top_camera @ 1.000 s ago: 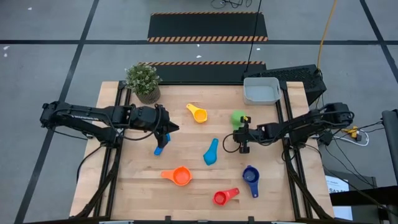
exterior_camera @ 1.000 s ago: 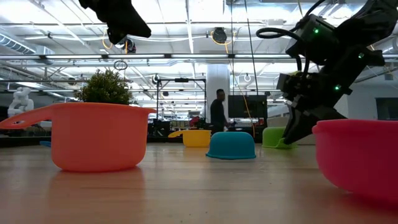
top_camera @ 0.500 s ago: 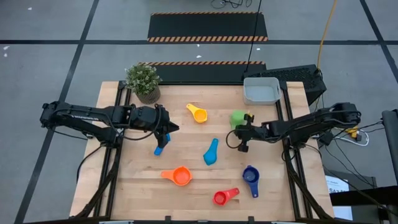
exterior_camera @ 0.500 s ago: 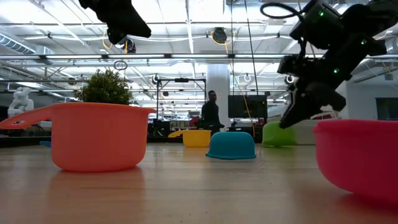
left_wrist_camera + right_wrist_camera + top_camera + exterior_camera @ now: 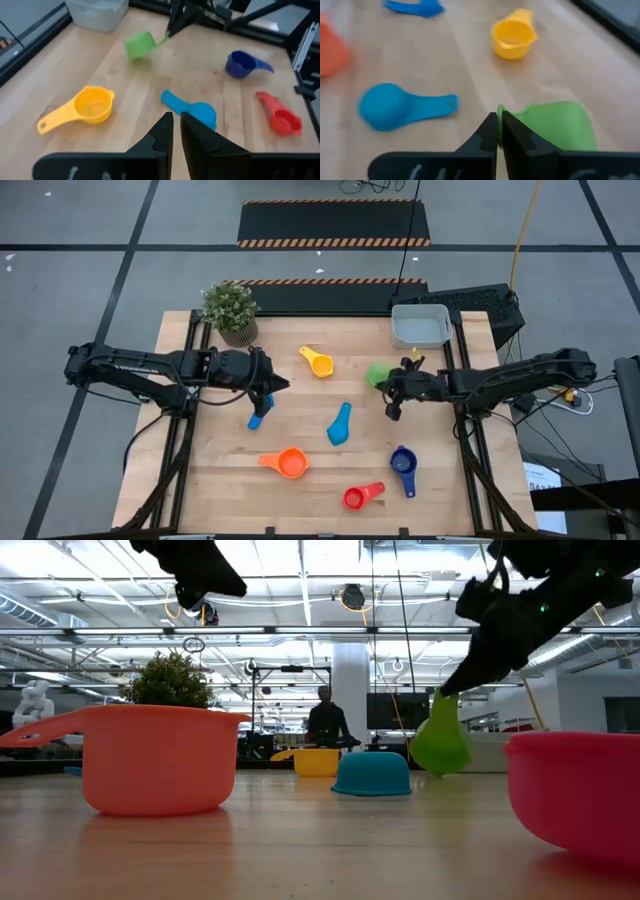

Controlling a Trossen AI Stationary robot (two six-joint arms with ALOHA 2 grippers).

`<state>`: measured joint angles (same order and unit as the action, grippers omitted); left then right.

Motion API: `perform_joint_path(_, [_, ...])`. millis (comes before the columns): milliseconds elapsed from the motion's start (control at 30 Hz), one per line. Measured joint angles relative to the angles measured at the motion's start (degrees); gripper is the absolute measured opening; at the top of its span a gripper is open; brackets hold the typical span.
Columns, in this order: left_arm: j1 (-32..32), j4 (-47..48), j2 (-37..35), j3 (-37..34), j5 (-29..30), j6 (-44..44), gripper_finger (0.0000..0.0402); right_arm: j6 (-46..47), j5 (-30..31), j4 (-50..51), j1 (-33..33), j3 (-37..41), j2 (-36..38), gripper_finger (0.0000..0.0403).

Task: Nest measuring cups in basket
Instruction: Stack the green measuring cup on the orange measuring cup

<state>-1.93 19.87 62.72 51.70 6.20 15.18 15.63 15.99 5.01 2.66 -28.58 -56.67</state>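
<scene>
- Now the right tool (image 5: 391, 385) was closed on the handle of the green cup (image 5: 378, 373), which had left the counter (image 5: 300, 420) and hung tilted.
- Probably next: the empty basket (image 5: 420, 326) nearby.
- Left tool (image 5: 268, 392) waited, nearly closed, holding nothing.

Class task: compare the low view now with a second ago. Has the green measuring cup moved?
Yes. The green measuring cup has been lifted off the table, hanging tilted from the right gripper, just to the right of the light blue cup.
</scene>
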Motion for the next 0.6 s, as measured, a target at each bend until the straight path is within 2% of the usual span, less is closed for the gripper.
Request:
perform_joint_path(167, [0.02, -5.24, 0.0, 0.0, 0.01, -0.44, 0.0037, 2.5, -7.9, -0.34, -0.07, 0.0, 2.83, 0.0001])
perform_joint_path(333, [0.04, -8.52, 0.0, 0.0, 0.0, -0.06, 0.0048, 4.19, -11.74, -0.45, 0.06, 0.0, 4.68, 0.0001])
perform_joint_path(467, [0.04, -9.75, 0.0, 0.0, -0.01, 1.16, 0.0094, 4.75, -12.05, -0.5, 0.06, -0.79, 5.89, 0.0001])
perform_joint_path(600, [0.04, -10.84, 1.51, 2.05, -1.11, 1.81, 0.0155, 4.28, -16.85, -0.76, -0.65, -3.26, 5.91, 0.0001])
